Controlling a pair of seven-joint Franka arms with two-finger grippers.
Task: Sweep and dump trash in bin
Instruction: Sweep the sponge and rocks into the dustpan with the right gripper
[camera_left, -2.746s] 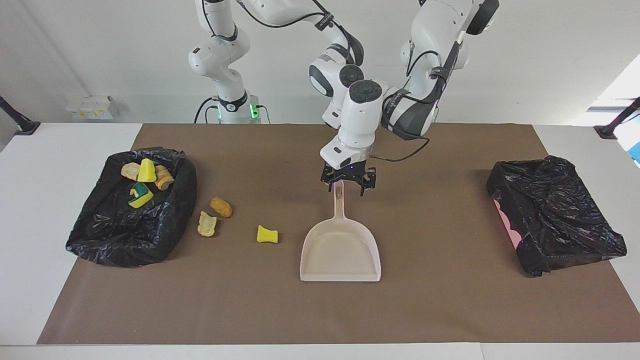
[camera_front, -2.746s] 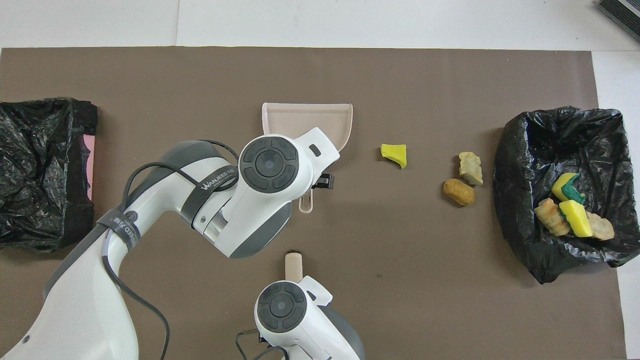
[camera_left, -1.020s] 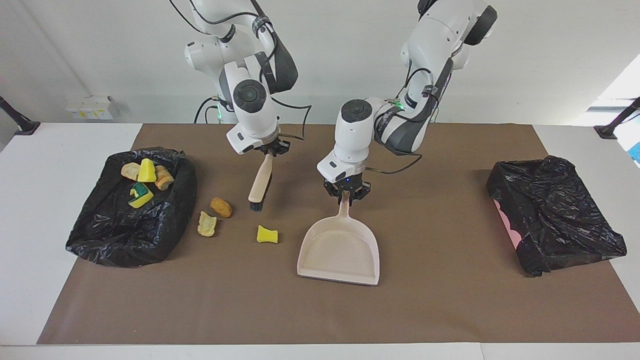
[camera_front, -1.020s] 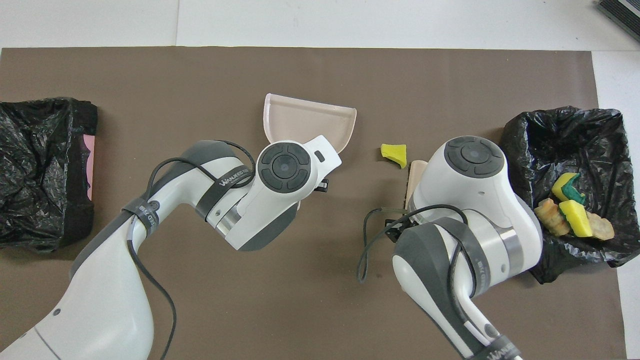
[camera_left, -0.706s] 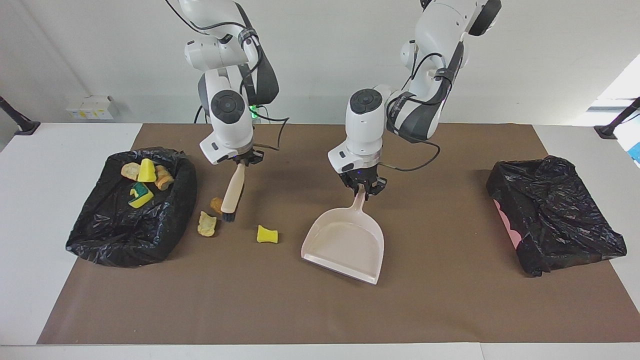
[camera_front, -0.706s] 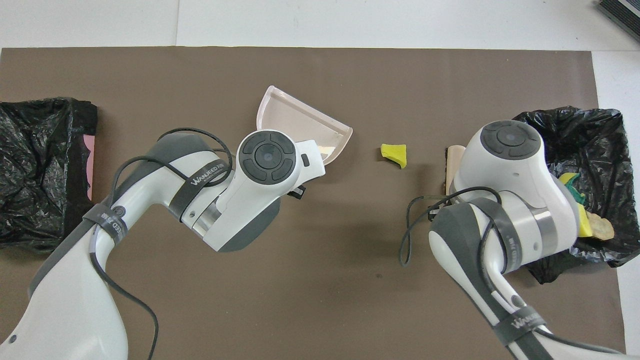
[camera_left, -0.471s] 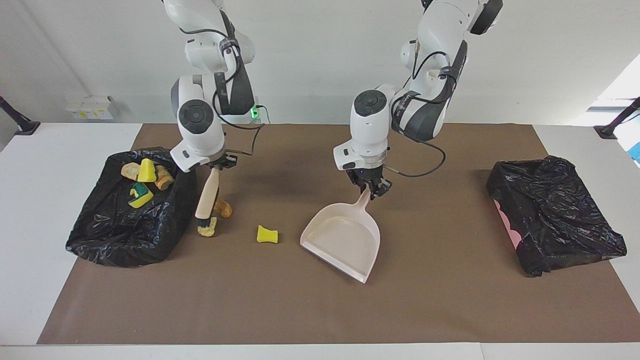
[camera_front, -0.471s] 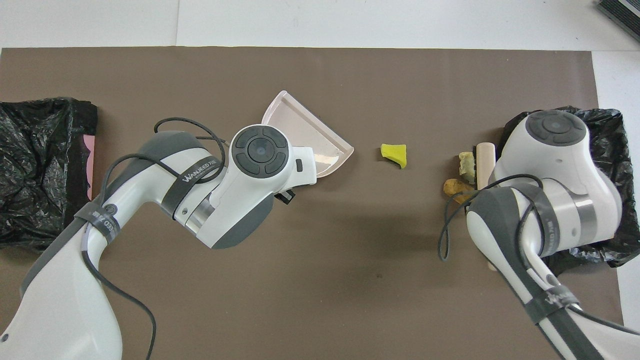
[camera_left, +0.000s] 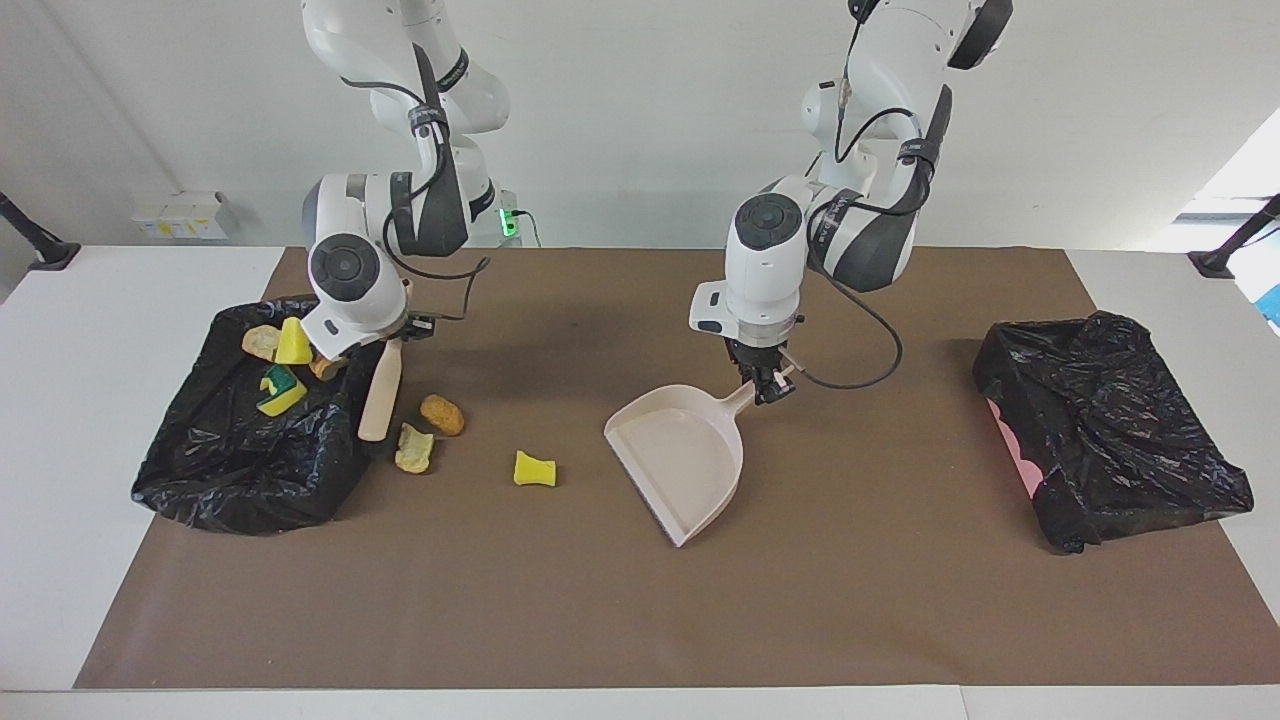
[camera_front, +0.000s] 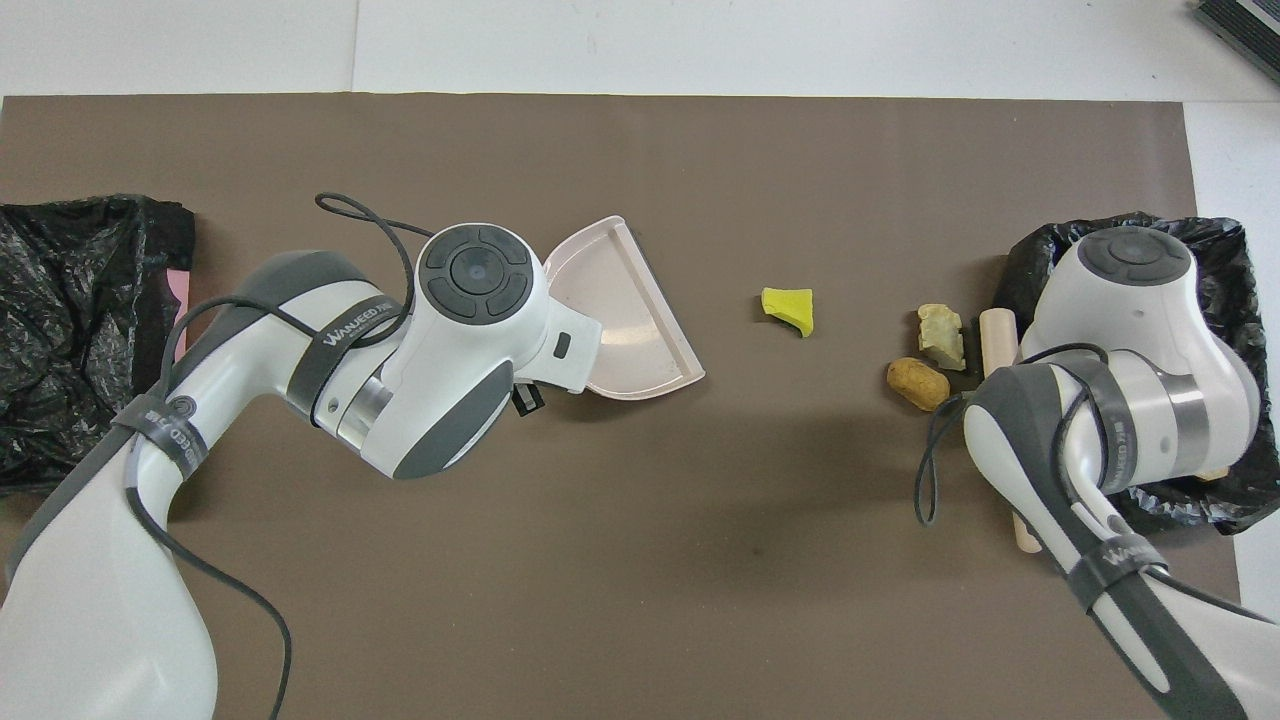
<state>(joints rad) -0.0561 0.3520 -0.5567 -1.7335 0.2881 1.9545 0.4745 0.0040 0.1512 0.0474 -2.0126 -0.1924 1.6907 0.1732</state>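
Gripping: left fingers (camera_left: 768, 388) dustpan (camera_left: 680, 459), right fingers (camera_left: 392, 338) brush (camera_left: 380, 390).

Two white arms with dark grey joints, black cables, round grey end caps.

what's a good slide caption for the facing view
Right end effector holds the brush beside three loose scraps; left end effector angles the dustpan toward them.

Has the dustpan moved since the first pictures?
Yes. The dustpan, held by the left gripper, has swung round: its open mouth now faces the yellow sponge scrap, which has stayed put.
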